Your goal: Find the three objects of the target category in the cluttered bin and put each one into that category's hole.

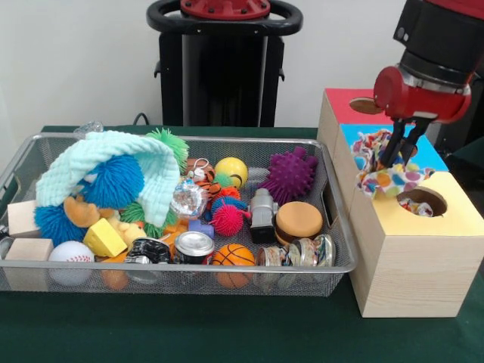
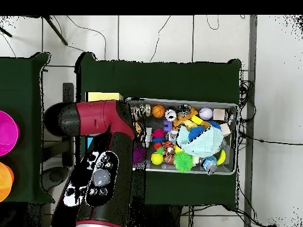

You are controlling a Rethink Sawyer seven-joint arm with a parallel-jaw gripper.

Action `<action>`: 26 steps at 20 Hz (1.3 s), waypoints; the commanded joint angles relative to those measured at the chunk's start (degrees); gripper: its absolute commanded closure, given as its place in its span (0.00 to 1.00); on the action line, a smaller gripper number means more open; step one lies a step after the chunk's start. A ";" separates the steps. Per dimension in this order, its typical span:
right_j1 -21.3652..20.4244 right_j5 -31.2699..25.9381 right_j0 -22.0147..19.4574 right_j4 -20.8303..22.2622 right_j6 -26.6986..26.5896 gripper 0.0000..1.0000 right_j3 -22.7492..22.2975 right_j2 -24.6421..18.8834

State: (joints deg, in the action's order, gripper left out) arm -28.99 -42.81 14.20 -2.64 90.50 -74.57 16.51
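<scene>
My gripper (image 1: pixel 400 154) is shut on a white polka-dot cloth piece (image 1: pixel 380 172) and holds it over the blue-topped and yellow-topped boxes, just left of the round dark hole (image 1: pixel 421 202) in the yellow-topped box (image 1: pixel 446 219). A bit of dotted cloth (image 1: pixel 423 209) shows inside that hole. The silver wire mesh bin (image 1: pixel 227 268) lies left of the boxes, full of toys; I see no other dotted cloth in it. In the overhead view the arm (image 2: pixel 97 127) hides the gripper and most of the boxes; the bin (image 2: pixel 235 136) lies to its right.
A mint-green cloth (image 1: pixel 106 162) drapes over blue spiky balls at the bin's left. A purple spiky ball (image 1: pixel 289 175), a burger toy (image 1: pixel 298 221), a basketball (image 1: pixel 231 255), a can (image 1: pixel 194 246) and a baseball (image 1: pixel 70 253) lie in the bin. Blue-topped (image 1: pixel 431 155) and red-topped (image 1: pixel 346 106) boxes stand behind.
</scene>
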 commanded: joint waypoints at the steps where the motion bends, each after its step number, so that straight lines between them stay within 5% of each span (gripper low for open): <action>1: 5.23 -1.25 0.56 -1.58 16.33 1.00 0.68 -1.38; 12: 6.60 -2.96 2.39 -3.79 18.42 1.00 3.11 -0.75; 18: 5.54 -8.91 3.72 -6.58 19.45 1.00 5.58 0.09; 26: 7.70 -4.73 3.44 -7.62 19.54 1.00 5.62 -0.67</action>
State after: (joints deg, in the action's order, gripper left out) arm -24.71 -44.00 18.33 -8.14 94.66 -68.46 18.57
